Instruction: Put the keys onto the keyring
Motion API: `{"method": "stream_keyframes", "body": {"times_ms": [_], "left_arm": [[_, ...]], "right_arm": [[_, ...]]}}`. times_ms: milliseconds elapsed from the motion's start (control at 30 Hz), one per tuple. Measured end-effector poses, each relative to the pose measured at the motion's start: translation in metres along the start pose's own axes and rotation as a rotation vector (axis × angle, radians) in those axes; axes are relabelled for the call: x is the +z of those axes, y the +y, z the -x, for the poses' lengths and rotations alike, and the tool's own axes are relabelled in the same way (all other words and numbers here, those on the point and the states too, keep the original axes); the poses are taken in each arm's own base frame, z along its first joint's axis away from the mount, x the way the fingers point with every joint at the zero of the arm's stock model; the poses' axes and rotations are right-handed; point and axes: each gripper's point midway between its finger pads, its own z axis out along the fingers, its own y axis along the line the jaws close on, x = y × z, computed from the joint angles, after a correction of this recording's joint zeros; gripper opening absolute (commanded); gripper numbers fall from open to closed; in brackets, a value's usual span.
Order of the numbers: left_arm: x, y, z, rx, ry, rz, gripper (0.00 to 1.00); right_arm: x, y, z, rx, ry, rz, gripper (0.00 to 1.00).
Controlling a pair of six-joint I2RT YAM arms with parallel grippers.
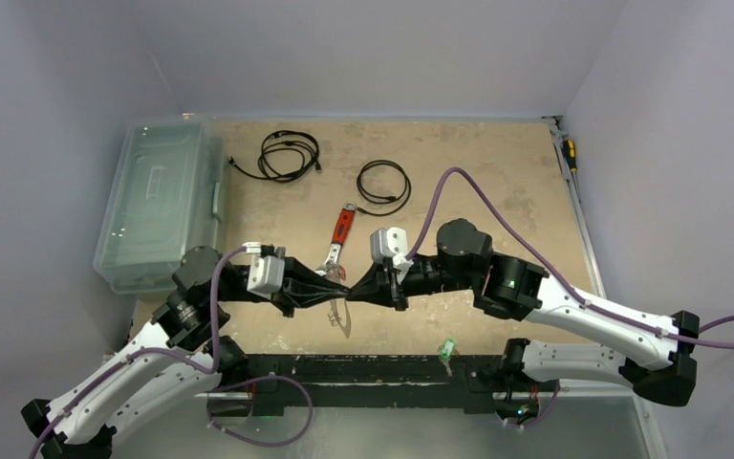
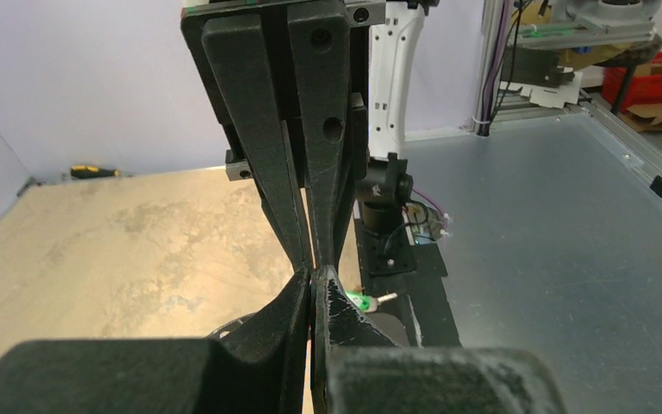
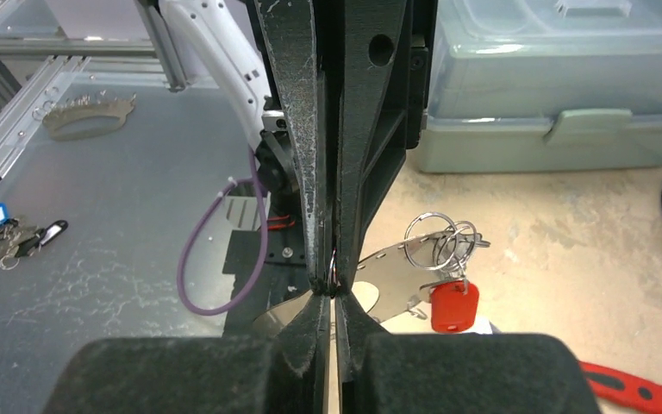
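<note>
Clamped shut, the left gripper (image 1: 336, 291) pinches the keyring (image 3: 435, 242) at near centre, with the red key (image 3: 454, 306) dangling from it. The right gripper (image 1: 353, 292) meets it tip to tip, closed to a slit; whether it grips the keyring is unclear. The green key (image 1: 446, 347) lies nearer, to the right, and the wrench (image 1: 341, 234) lies just beyond.
</note>
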Motion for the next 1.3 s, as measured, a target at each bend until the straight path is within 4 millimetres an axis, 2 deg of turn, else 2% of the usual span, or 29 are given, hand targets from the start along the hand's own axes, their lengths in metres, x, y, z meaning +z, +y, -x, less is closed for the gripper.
{"method": "stream_keyframes", "body": {"times_ms": [133, 367, 567, 800, 1033, 1300], "left_arm": [[0.001, -0.001, -0.011, -0.035, 0.037, -0.012, 0.00], [0.003, 0.002, -0.018, -0.044, 0.071, -0.018, 0.27], [0.003, 0.007, -0.016, -0.031, 0.077, 0.006, 0.39], [0.000, 0.014, -0.014, -0.035, 0.123, 0.051, 0.54], [-0.007, 0.016, 0.007, -0.008, 0.156, 0.092, 0.53], [-0.016, 0.016, 0.011, 0.007, 0.203, 0.120, 0.48]], "right_arm": [[0.001, 0.001, -0.011, 0.016, 0.041, 0.008, 0.00], [-0.002, 0.002, -0.018, 0.012, 0.069, 0.009, 0.00], [-0.003, 0.005, -0.017, 0.002, 0.064, 0.014, 0.00], [0.000, -0.002, -0.017, -0.014, 0.058, -0.023, 0.00], [0.005, -0.010, -0.002, -0.051, -0.001, -0.057, 0.00], [0.008, -0.027, -0.007, -0.063, 0.018, -0.139, 0.00]]}}
